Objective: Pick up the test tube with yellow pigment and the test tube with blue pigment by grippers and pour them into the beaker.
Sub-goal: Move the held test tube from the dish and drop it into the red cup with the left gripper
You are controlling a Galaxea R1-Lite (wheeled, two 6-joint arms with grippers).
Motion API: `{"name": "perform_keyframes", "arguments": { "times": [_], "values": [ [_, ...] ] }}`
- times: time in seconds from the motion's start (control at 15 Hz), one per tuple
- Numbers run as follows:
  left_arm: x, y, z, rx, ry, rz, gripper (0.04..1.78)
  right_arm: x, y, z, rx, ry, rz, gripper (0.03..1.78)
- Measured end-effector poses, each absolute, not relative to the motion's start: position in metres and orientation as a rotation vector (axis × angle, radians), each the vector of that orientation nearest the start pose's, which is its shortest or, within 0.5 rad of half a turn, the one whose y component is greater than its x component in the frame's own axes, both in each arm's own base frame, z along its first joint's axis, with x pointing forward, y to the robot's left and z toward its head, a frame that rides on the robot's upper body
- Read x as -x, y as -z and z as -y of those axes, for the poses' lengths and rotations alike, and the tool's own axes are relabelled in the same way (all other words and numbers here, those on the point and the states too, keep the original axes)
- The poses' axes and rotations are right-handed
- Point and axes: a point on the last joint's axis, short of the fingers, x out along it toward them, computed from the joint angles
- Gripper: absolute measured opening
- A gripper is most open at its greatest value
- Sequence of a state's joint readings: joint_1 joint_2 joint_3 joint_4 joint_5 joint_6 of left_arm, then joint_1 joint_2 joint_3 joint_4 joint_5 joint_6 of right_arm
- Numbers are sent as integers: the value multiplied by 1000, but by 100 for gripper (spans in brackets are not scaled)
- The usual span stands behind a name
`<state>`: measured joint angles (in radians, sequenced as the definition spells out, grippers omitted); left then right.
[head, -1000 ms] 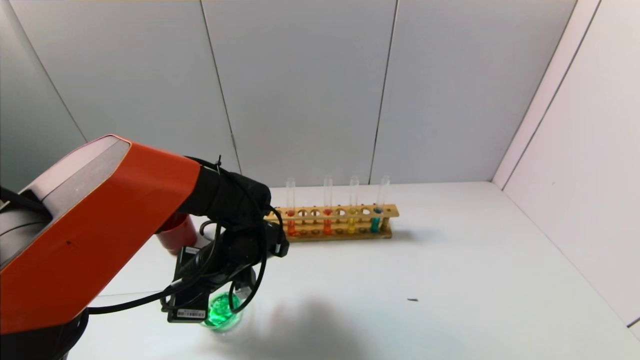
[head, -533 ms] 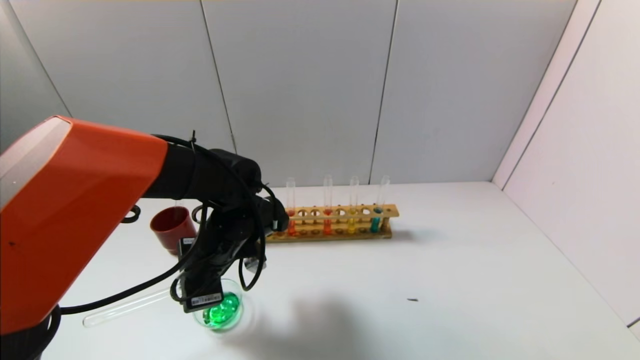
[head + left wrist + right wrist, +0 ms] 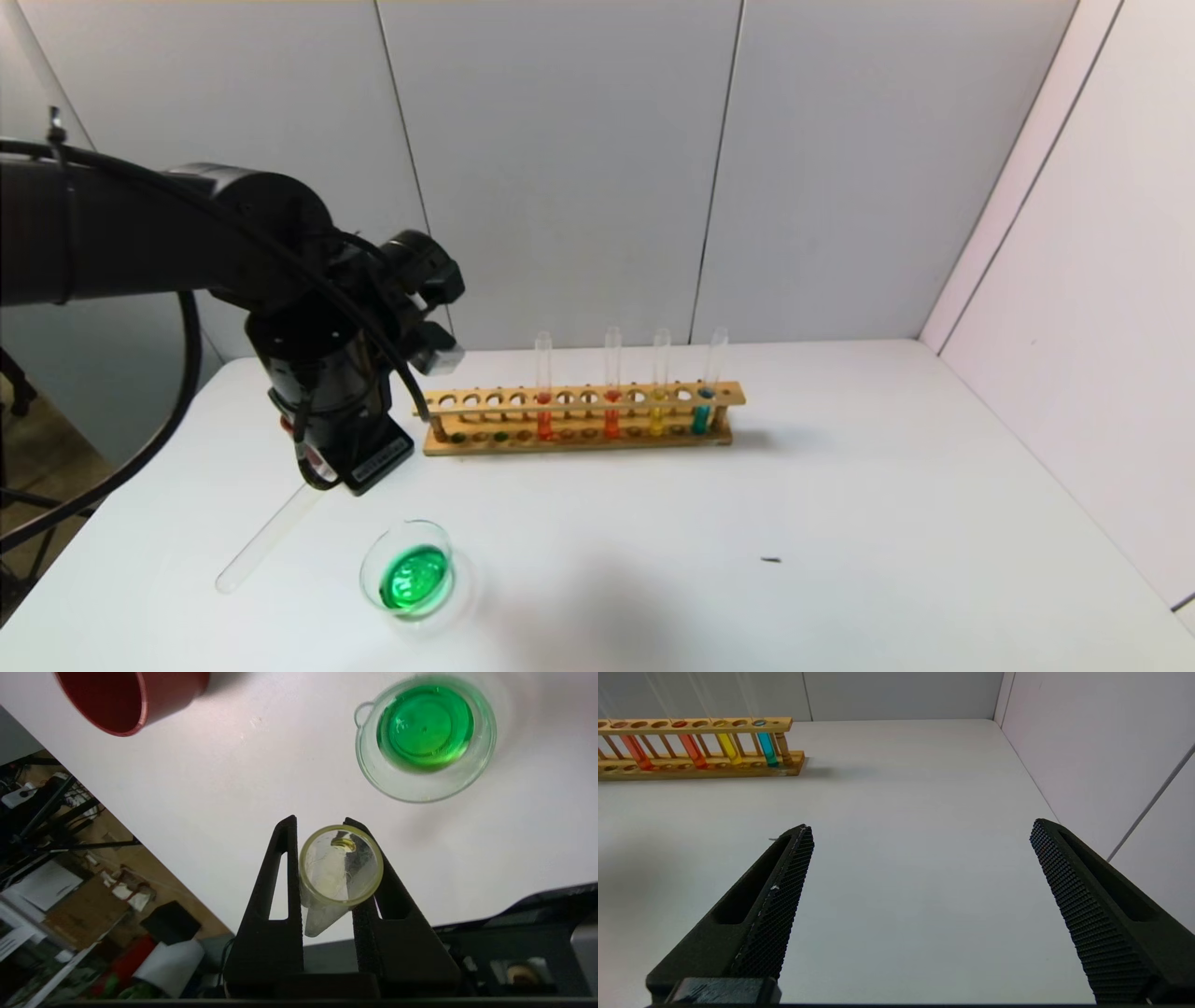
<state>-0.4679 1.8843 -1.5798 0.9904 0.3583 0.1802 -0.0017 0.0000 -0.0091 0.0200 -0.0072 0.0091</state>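
Note:
My left gripper (image 3: 347, 459) is shut on the test tube with yellow pigment (image 3: 266, 539), to the left of and behind the beaker. The tube slants down from the jaws, round end low over the table. In the left wrist view the gripper (image 3: 320, 826) clamps the tube (image 3: 341, 868) just below its mouth; only a yellow trace shows at its bottom. The beaker (image 3: 369, 571) holds bright green liquid and also shows in the left wrist view (image 3: 369, 772). A test tube with blue pigment stands in the rack. My right gripper (image 3: 922, 830) is open and empty over bare table.
A wooden rack (image 3: 579, 437) at the back holds two orange-red tubes, a yellow tube (image 3: 657, 411) and a blue tube (image 3: 700, 411). A dark red cup (image 3: 126, 695) stands near the left gripper. A table edge runs at the left.
My left gripper has lifted and swung back and left, away from over the beaker, carrying the tube. The tube has gone from nearly level to slanting mouth-up. The red cup is now hidden behind the arm.

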Motion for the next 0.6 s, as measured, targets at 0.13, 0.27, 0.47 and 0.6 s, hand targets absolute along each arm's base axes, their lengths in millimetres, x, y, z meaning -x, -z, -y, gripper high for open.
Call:
{"name": "perform_keyframes", "arguments": {
  "times": [0.13,0.27,0.47,0.6],
  "values": [
    [-277,-220,123,-579,157,-1071,34,24,-76,0,-9,9,-11,170],
    [-276,-227,114,-512,131,-964,34,24,-76,0,-9,9,-11,170],
    [-279,-237,95,-425,72,-817,34,24,-76,0,-9,9,-11,170],
    [-284,-245,80,-359,40,-745,34,24,-76,0,-9,9,-11,170]
  ]
}}
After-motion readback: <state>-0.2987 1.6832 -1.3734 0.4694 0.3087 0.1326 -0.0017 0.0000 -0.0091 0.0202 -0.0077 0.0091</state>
